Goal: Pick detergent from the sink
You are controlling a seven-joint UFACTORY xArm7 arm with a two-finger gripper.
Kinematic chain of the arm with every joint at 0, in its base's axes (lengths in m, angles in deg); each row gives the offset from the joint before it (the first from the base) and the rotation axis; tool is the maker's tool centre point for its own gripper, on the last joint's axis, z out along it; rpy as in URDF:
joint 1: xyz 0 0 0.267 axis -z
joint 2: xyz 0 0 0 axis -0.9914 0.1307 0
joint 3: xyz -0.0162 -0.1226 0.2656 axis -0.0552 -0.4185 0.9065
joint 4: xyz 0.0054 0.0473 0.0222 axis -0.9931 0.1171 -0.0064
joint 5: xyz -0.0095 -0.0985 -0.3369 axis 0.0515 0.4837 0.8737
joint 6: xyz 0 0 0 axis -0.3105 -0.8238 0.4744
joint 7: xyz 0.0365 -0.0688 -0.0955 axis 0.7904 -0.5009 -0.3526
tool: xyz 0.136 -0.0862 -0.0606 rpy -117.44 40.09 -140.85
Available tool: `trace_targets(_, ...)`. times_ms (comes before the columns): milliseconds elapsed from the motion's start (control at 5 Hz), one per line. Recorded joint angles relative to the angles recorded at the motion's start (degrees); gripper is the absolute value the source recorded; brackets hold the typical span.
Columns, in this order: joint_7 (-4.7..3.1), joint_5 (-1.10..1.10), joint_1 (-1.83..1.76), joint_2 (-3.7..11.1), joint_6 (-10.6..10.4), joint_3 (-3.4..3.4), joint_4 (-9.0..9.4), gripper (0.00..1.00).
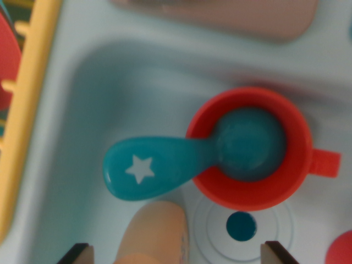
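Peach-coloured plastic at the bottom edge of the wrist view is prob. the detergent (155,234), though the pic is blurry and only its rounded top shows. It lies on the sink (82,110) floor near the front wall, just beside the drain (241,226). The gripper (175,253) hangs over it, fingers apart, tips showing at the bottom corners w/ the bottle between them but off-centre, closer to the wrist view's left tip (77,254).

Risks: closing off-centre could shove or tip the bottle instead of clamping it. The teal spoon (165,168), resting in the red cup (250,148), has its handle nearly touching the bottle, so a descent could snag it & drag the cup.

No readable writing or brand; only a white star on the spoon handle.
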Motion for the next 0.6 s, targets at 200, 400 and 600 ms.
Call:
trace_targets(200,-0.68,-0.15,0.03,0.11,-1.3,-0.07,1.20,0.00)
trace_targets(400,-0.68,-0.15,0.03,0.11,-1.3,-0.07,1.20,0.00)
trace_targets(600,-1.17,-0.26,0.05,0.19,-2.2,-0.13,2.08,0.00)
